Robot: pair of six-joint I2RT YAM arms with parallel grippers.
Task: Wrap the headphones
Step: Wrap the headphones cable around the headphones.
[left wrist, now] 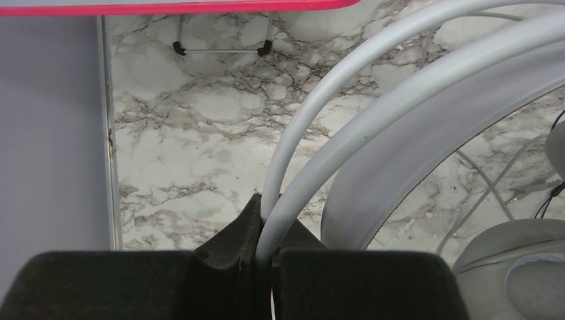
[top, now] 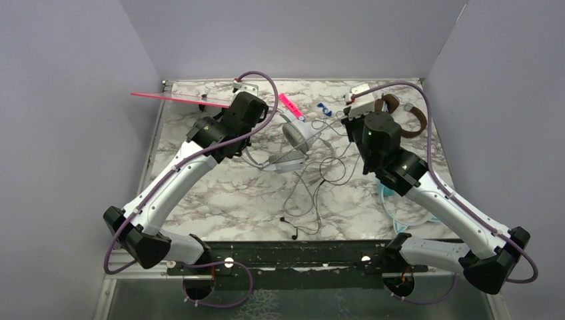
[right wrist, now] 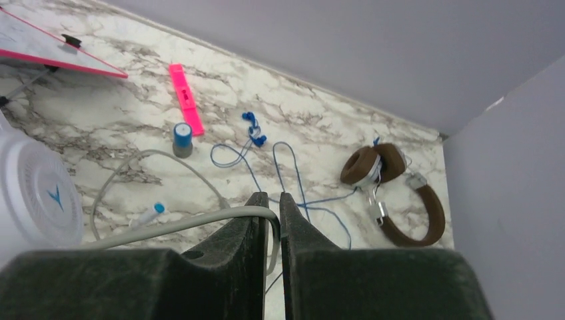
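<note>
- Left claw (left wrist: 264, 230): clamped shut on the white-grey headphones (left wrist: 426, 127), whose band arcs away toward 2 o'clock.
- Right claw (right wrist: 273, 217): pinching their cord (right wrist: 166, 227), which runs off toward 9 o'clock.

Marble-patterned table (top: 233, 193), plain lavender walls (top: 300, 33)

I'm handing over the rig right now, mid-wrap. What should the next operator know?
Left gripper: shut on the headband rails of the white headphones, far centre of the table.
Right gripper: shut on their grey cord.
Brown headphones: far right corner, blue cord spread loose beside them.
Teal headphones: mostly hidden under the right arm.
Done: no set looks wrapped.
Left: wind the grey cord, then do the other two.
</note>
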